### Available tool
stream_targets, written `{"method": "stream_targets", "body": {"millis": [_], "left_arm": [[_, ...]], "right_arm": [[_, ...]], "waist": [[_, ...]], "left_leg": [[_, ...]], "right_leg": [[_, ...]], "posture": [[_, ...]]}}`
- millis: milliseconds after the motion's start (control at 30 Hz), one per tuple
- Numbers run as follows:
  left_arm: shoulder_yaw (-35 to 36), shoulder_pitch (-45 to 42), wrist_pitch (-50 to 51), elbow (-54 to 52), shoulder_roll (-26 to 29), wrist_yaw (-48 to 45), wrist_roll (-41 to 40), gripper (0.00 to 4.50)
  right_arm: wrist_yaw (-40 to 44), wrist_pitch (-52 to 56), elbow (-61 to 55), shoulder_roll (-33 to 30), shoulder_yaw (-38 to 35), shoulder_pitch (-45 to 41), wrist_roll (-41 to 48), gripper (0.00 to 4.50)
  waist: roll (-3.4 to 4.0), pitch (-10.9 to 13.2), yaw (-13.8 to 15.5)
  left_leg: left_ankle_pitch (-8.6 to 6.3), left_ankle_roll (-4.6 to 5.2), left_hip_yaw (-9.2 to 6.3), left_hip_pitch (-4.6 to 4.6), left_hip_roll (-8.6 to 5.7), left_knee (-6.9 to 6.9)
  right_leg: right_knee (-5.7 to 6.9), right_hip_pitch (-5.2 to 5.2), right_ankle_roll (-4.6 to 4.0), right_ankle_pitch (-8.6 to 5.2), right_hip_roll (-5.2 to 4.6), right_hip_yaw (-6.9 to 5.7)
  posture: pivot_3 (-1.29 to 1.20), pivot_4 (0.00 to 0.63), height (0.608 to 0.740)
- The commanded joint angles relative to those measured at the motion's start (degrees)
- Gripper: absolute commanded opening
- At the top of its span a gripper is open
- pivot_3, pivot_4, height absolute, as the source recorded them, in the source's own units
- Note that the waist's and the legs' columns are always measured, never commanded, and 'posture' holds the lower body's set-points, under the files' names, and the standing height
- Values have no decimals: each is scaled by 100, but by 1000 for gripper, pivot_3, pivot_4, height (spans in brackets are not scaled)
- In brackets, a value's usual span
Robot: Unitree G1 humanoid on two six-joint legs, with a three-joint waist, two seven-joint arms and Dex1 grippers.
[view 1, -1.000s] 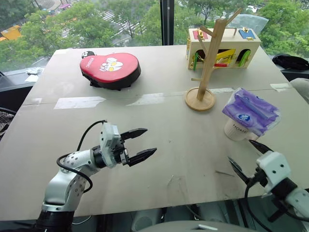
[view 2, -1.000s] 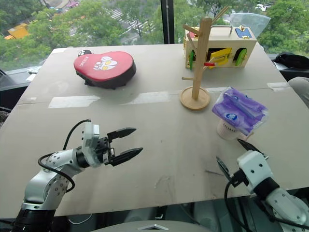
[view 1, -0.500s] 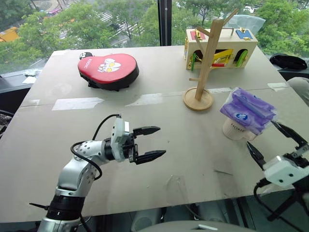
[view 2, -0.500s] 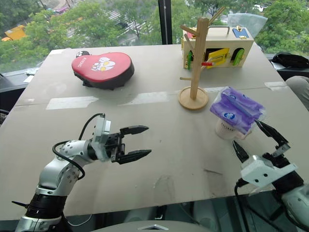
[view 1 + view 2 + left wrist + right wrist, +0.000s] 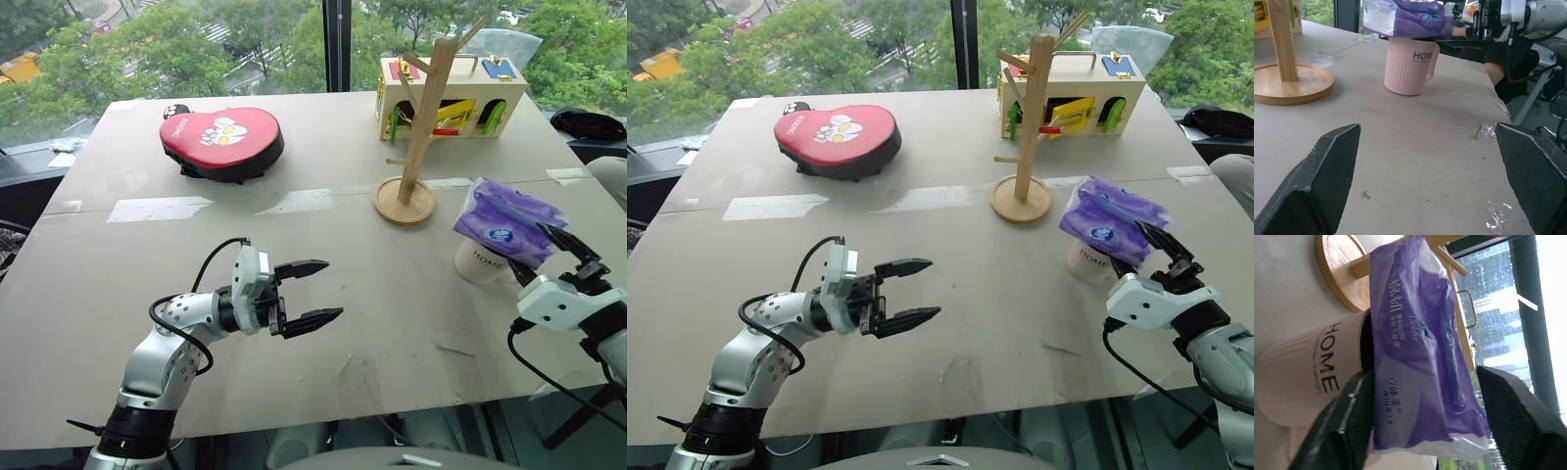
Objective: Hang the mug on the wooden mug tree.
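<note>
2 black fingers of the right gripper (image 5: 1415, 431) spread on either side of the purple tissue packet (image 5: 507, 223) atop the mug (image 5: 477, 264), not visibly clamping it, left gripper (image 5: 312, 292) open above the table (image 5: 147, 255), wooden mug tree (image 5: 419, 127) near the mug.

Your right gripper (image 5: 1420, 421) had its two black fingers (image 5: 1344, 423) spread either side of the purple tissue packet (image 5: 1415, 367), which sat on the mouth of the mug (image 5: 1308, 377) marked "HOME". Beyond it on the counter (image 5: 1283, 293) stood the wooden mug tree (image 5: 1339, 276).
</note>
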Motion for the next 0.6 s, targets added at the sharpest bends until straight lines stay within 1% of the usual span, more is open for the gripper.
{"method": "stream_targets", "body": {"millis": [33,67,133,267,367,500,600], "left_arm": [[53,-18,-119,-245,-53,94,-37,4500],[49,-19,-119,-252,-63,109,-35,4500],[39,-29,-123,-252,-76,121,-28,4500],[27,-49,-160,-220,-86,131,-16,4500],[18,-69,-197,-187,-96,128,-11,4500],[10,-78,-220,-175,-109,118,-13,4500],[3,-114,-226,-170,-117,115,-13,4500]], "right_arm": [[51,52,-112,-119,-56,-80,151,1343],[59,67,-113,-134,-55,-84,163,845],[66,100,-128,-153,-49,-99,188,86],[19,172,-222,-117,-97,-187,234,86],[-107,371,-363,-34,-288,-388,357,86],[-274,954,-398,-10,-658,-1055,611,86],[-288,1439,-31,-131,-861,-1564,806,86]], "waist": [[0,0,-3],[0,0,-3],[0,0,-3],[0,0,-3],[0,0,-5],[1,1,-6],[1,1,-5]], "left_leg": [[0,0,0,1,0,0],[0,0,0,1,0,0],[0,0,0,1,0,1],[4,-8,1,1,-1,0],[4,-7,1,0,-1,0],[3,-5,0,0,0,0],[3,-6,1,0,-1,0]], "right_leg": [[1,1,0,0,0,0],[1,1,0,0,0,1],[1,0,0,0,1,1],[0,0,0,0,2,2],[0,0,0,0,1,2],[0,0,0,0,1,1],[0,0,0,1,1,2]], "posture": [[0,150,740],[0,150,740],[0,150,740],[0,150,740],[0,150,740],[0,150,740],[0,150,740]]}}
